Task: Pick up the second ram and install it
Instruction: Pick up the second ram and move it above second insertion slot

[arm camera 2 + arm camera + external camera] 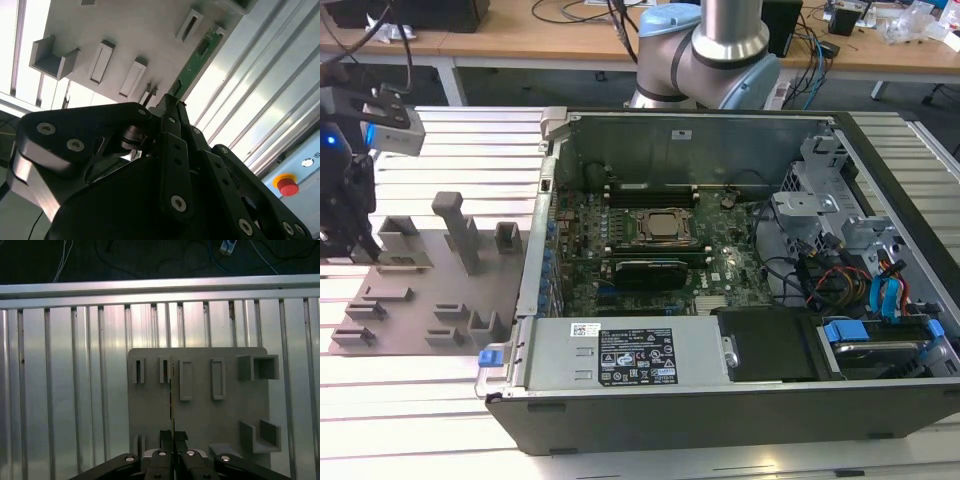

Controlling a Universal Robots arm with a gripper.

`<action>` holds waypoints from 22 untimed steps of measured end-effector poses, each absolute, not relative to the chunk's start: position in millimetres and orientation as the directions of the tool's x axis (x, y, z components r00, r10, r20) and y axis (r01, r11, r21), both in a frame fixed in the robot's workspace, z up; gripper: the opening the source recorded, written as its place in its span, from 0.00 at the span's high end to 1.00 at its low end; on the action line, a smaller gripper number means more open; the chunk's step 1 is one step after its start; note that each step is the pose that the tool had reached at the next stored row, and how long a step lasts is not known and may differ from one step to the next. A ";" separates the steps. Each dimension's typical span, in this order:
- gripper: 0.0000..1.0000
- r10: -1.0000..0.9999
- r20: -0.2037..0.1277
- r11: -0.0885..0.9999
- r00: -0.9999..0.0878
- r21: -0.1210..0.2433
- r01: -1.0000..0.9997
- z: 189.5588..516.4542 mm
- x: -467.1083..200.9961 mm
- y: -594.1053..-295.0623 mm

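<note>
The second ram (197,57) is a thin green strip with dark chips, and my gripper (170,105) is shut about its middle. In the first wrist view the ram (172,400) shows edge-on as a thin line running away from the gripper (173,435) over the grey holder plate (200,420). I cannot tell whether it is clear of its slot blocks. In the exterior view the gripper (350,240) hangs at the holder plate's (410,300) end on the exterior view's left, well away from the open computer case.
The open case holds the green motherboard (720,270) with the processor socket (665,228) in the middle. Grey blocks and a tall post (455,225) stand on the holder plate. The table (470,140) is ribbed aluminium. A red button (287,186) sits on a light blue panel beyond its edge.
</note>
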State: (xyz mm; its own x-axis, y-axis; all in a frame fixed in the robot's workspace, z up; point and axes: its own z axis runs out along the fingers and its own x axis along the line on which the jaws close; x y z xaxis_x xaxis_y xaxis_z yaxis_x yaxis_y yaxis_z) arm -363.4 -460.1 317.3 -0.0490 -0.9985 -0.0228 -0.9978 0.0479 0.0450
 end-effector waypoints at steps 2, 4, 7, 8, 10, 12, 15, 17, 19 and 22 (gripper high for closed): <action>0.87 -0.999 -0.023 0.048 -0.049 0.045 -0.998 328.3 -363.4 -460.1; 0.87 -0.999 -0.023 0.048 -0.049 0.045 -0.998 338.4 -363.4 -460.1; 0.87 -0.999 -0.023 0.048 -0.049 0.045 -0.998 344.7 -363.4 -460.1; 0.87 -0.999 -0.023 0.048 -0.049 0.045 -0.998 348.2 -363.4 -460.1; 0.87 -0.999 -0.023 0.048 -0.049 0.045 -0.998 356.6 -363.4 -460.1; 0.87 -0.999 -0.023 0.048 -0.049 0.045 -0.998 362.2 -363.4 -460.1; 0.87 -0.999 -0.023 0.048 -0.049 0.045 -0.998 372.1 -363.4 -460.1; 0.87 -0.999 -0.023 0.048 -0.049 0.045 -0.998 379.8 -363.4 -460.1; 0.87 -0.999 -0.023 0.048 -0.049 0.045 -0.998 384.7 -363.4 -460.1; 0.87 -0.999 -0.023 0.048 -0.049 0.045 -0.998 393.4 -363.4 -460.1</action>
